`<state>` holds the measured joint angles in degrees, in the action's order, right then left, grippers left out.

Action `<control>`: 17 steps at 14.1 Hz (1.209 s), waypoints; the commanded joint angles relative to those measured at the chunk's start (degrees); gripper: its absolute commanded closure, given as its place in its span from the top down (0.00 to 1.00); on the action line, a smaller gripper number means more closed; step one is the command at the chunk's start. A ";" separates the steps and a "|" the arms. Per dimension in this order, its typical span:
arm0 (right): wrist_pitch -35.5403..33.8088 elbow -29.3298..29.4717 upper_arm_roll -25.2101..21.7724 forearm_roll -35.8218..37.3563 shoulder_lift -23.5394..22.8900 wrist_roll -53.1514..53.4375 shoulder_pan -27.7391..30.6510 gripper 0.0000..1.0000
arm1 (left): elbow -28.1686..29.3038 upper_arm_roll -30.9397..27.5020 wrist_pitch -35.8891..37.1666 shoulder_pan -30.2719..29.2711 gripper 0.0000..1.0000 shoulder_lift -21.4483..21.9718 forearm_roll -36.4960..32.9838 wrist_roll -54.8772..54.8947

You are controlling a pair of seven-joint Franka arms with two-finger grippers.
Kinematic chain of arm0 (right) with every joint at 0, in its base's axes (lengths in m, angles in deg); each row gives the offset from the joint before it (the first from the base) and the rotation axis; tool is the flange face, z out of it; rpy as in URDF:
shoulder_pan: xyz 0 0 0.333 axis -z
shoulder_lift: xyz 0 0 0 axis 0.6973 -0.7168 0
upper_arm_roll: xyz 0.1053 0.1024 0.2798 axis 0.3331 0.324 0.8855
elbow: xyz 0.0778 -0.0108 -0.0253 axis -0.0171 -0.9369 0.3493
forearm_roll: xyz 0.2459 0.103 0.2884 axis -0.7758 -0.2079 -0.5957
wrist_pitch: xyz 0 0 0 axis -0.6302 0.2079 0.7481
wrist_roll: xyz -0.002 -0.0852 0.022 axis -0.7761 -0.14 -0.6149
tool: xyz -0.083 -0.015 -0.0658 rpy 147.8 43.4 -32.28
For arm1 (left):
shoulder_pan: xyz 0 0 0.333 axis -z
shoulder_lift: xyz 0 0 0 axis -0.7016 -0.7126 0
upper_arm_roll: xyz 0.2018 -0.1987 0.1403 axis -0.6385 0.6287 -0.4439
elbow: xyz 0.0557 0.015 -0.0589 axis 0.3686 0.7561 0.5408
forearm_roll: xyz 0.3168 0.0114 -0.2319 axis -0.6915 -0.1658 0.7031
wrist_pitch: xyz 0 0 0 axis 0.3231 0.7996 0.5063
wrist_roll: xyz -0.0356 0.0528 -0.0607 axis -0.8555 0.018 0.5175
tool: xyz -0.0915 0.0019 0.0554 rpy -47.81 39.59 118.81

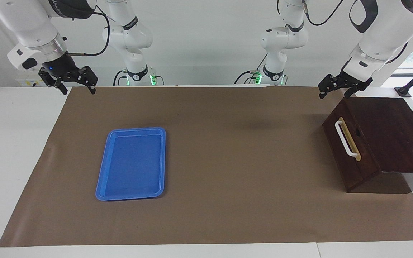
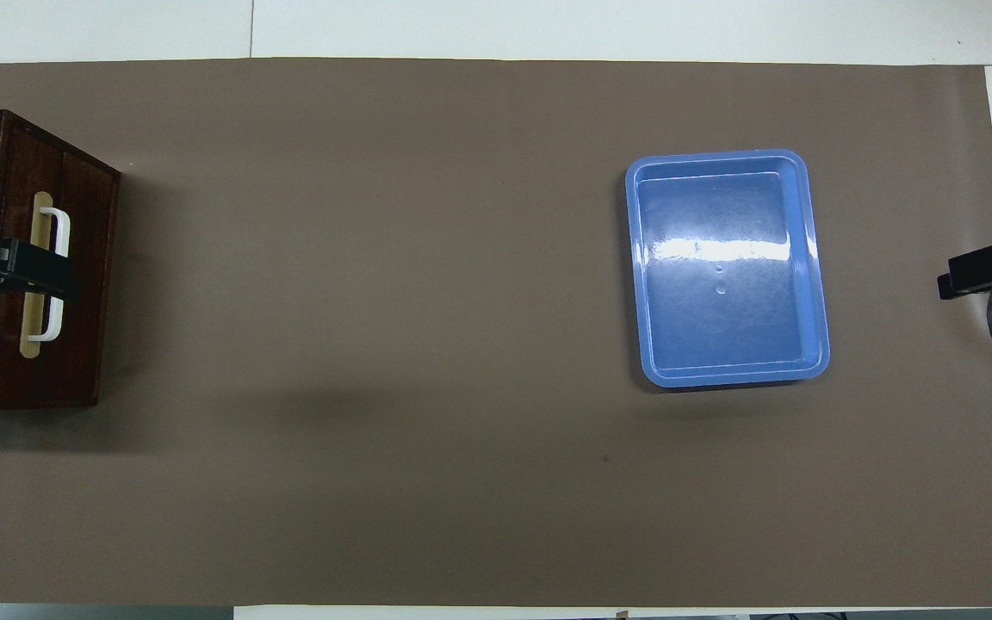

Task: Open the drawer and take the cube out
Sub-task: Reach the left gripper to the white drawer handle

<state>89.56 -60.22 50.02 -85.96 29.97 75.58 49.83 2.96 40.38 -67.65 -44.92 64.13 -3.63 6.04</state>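
- Hanging above the middle of the wooden box's handle side, the left gripper (image 1: 336, 91) has its two fingers spread apart, with nothing between them.
- Fingertips of the left gripper point downward and stay clear of the box top in the facing view; from overhead the gripper (image 2: 31, 271) overlaps the white handle (image 2: 55, 274), though it is raised above it.
- Right gripper (image 1: 76, 86): it hangs over the middle of the brown mat's edge at the right arm's end of the table, fingers spread, holding nothing; this arm waits.
- Drawer (image 1: 350, 150): it sits shut, its front flush with the dark brown box, at the left arm's end of the table.
- Handle (image 1: 346, 139): a white bar mounted on a tan strip across the drawer front, which faces the middle of the table.
- Cube: it shows in neither view.
- Blue tray (image 1: 100, 179): it lies flat on the mat toward the right arm's end, well apart from the box, with nothing in it.
- Mat: it covers most of the white table (image 1: 13, 161).
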 commanded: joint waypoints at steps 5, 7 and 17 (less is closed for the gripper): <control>-0.09 -0.73 0.20 0.57 0.71 -1.01 0.27 1.00 | 0.68 -0.27 -0.13 0.10 1.00 0.84 0.92 0.95; -0.09 -0.73 0.20 0.57 0.71 -1.10 0.27 1.00 | 2.78 -0.27 -2.14 0.27 1.00 1.71 0.92 0.17; -0.09 -0.73 0.20 0.57 0.71 -1.19 0.27 1.00 | 17.02 0.08 -28.15 0.98 1.00 -3.46 -16.21 4.56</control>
<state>89.56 -60.22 50.05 -85.96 29.97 75.58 49.82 18.09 40.90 -92.00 -44.11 62.55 -17.91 9.50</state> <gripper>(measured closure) 0.000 0.000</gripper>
